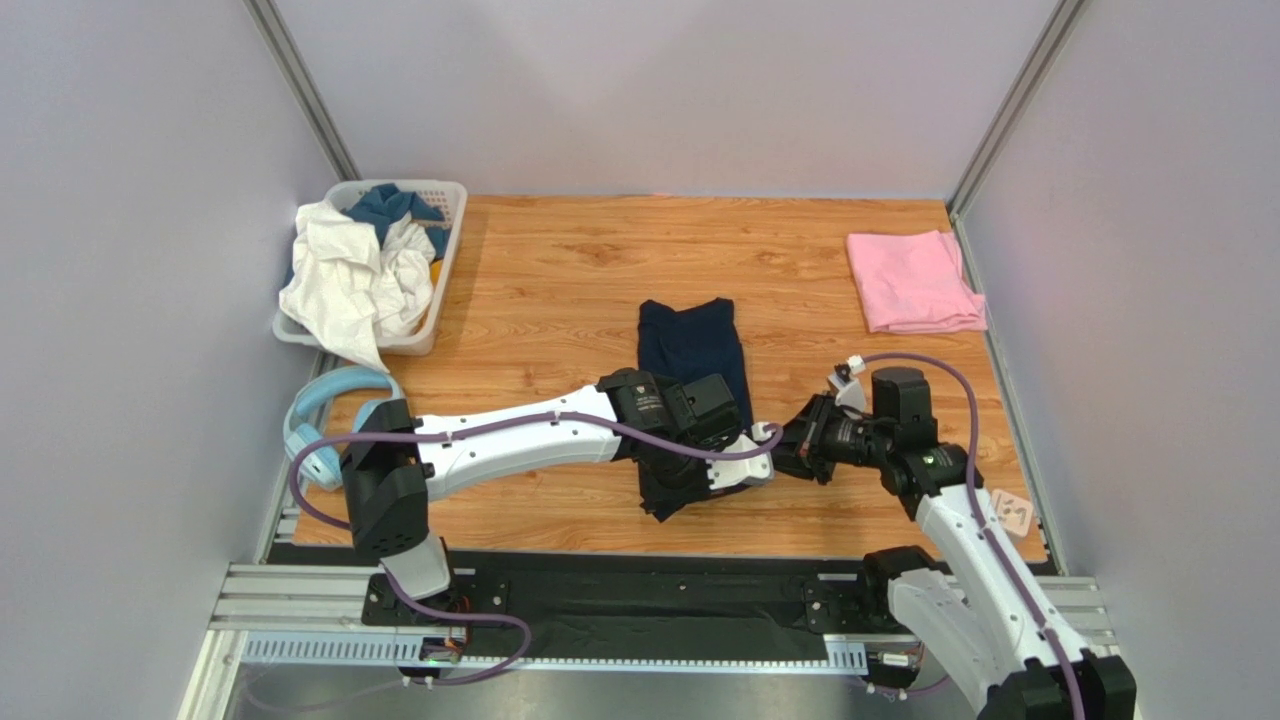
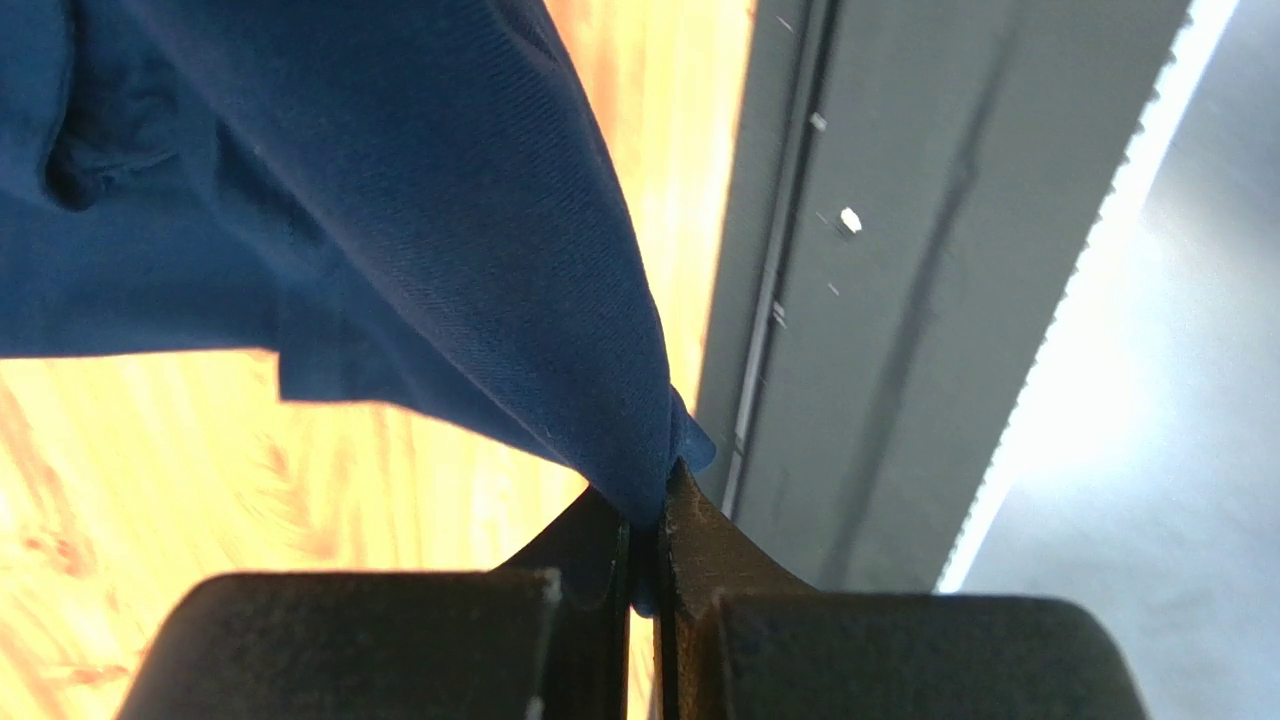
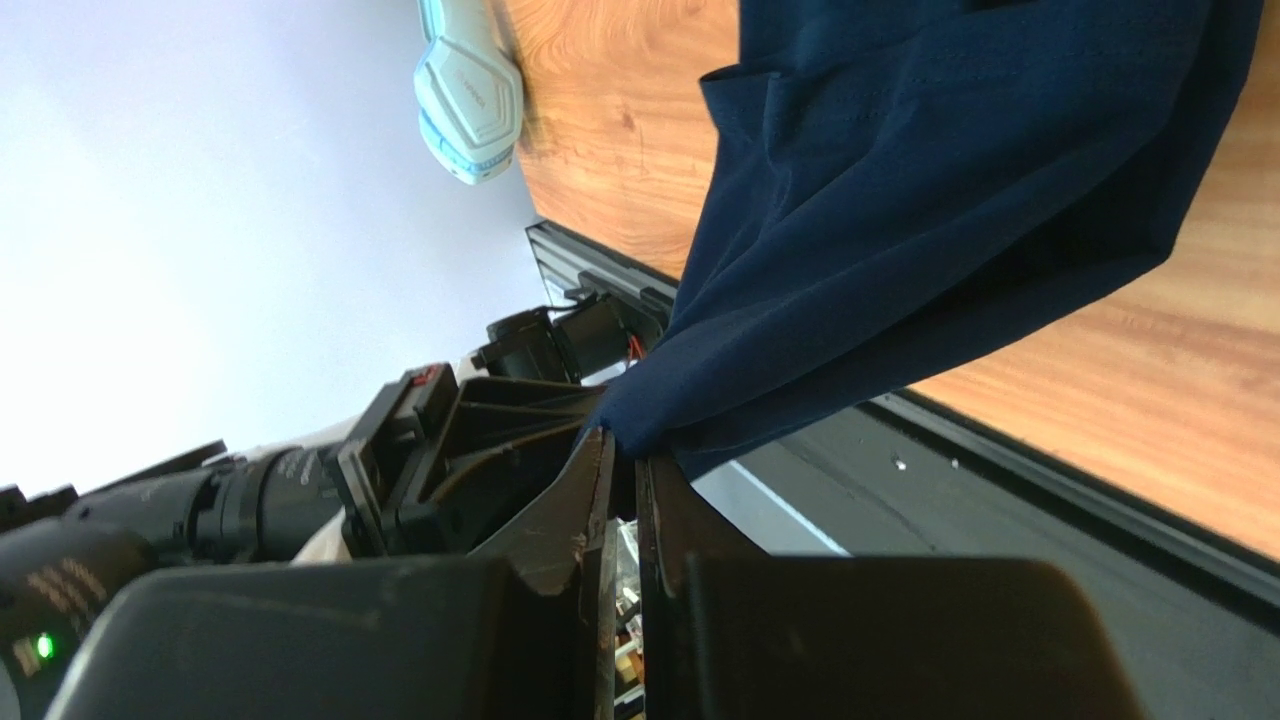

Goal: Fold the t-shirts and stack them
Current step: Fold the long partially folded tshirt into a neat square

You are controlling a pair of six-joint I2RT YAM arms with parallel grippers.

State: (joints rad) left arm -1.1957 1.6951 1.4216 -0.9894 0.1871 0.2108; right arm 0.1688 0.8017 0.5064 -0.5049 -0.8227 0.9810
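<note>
Over near edge of tabletop [image 1: 571,285], stretched inward from both sides, pinching navy shirt [image 1: 688,342] with left claw [image 1: 756,461] and right claw [image 1: 790,444], both clamped on cloth. Far right, pink shirt [image 1: 912,281]; leftward, basket [image 1: 451,203], headphones [image 1: 323,413].

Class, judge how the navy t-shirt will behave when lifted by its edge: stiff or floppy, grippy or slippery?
Probably floppy: the navy t-shirt hangs in folds from the right pincer. Likely light and not slippery: a thin pinched edge in the left pincer holds it.

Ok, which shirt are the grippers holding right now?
The dark navy t-shirt mid-table: left gripper and right gripper are both shut on its edge. The pink t-shirt lies folded, untouched, far right.
</note>
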